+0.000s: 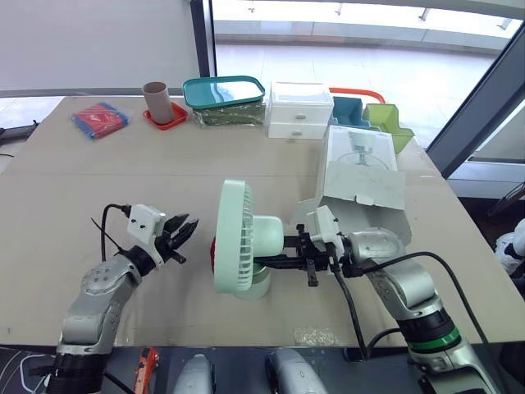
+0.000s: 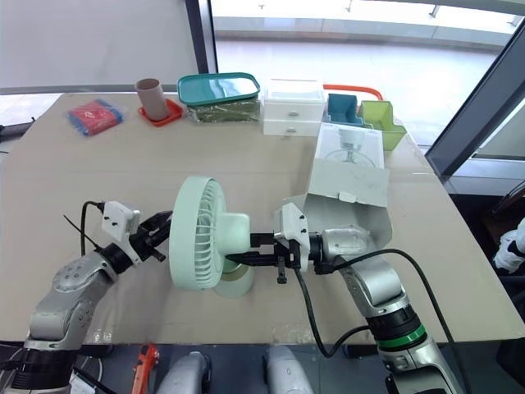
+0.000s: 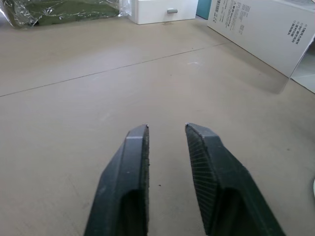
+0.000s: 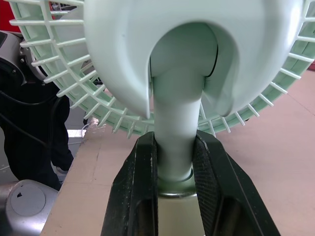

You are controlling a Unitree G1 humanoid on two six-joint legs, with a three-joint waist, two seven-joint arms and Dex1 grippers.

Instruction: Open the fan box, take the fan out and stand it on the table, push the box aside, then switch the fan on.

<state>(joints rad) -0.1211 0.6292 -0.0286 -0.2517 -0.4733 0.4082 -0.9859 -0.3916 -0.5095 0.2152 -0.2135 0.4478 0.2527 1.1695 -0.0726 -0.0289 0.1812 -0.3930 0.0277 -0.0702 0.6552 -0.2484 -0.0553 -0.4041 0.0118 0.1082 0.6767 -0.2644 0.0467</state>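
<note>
Right gripper (image 4: 174, 147) pinched on the neck of the mint desk fan (image 1: 238, 238), base on the table (image 1: 123, 172) near its front edge beside the open fan box (image 1: 361, 176), left gripper (image 3: 167, 129) spread – risk of toppling on a jerky release.

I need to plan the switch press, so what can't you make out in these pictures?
Fan switch: hidden in the eye views, where the fan head covers most of the base; in the right wrist view the right gripper clamps the neck.
Fan box inside: covered by its flap, eye views.
Box print: too small to read, left wrist view.
</note>
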